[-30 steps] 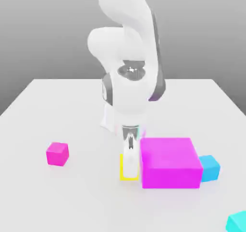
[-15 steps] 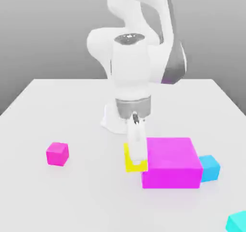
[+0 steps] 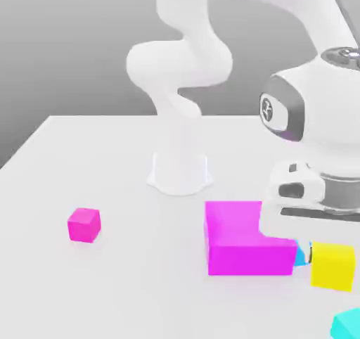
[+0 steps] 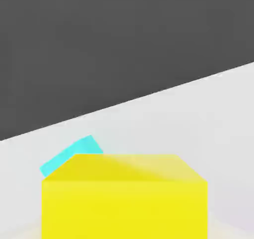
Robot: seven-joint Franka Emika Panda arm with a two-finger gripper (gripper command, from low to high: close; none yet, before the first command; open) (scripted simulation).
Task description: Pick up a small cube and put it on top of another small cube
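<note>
The small yellow cube [image 3: 332,266] hangs just under my hand at the exterior view's right, held off the table, with my gripper [image 3: 325,245] shut on it. In the hand view the yellow cube [image 4: 124,196] sits close in front of the camera. A small cyan cube [image 3: 302,254] peeks out between the yellow cube and the large magenta block [image 3: 242,242], mostly hidden. The cyan cube [image 4: 72,153] lies on the table just beyond the yellow one.
A small magenta cube [image 3: 84,225] rests alone at the exterior view's left. Another cyan cube [image 3: 346,323] is cut off at the lower right corner. The arm's white base [image 3: 179,172] stands behind the magenta block on the white table [image 3: 105,288].
The hand has lifted the yellow cube from the magenta block's left side and carried it across to the exterior view's right, past the block, to beside the cyan cube.
</note>
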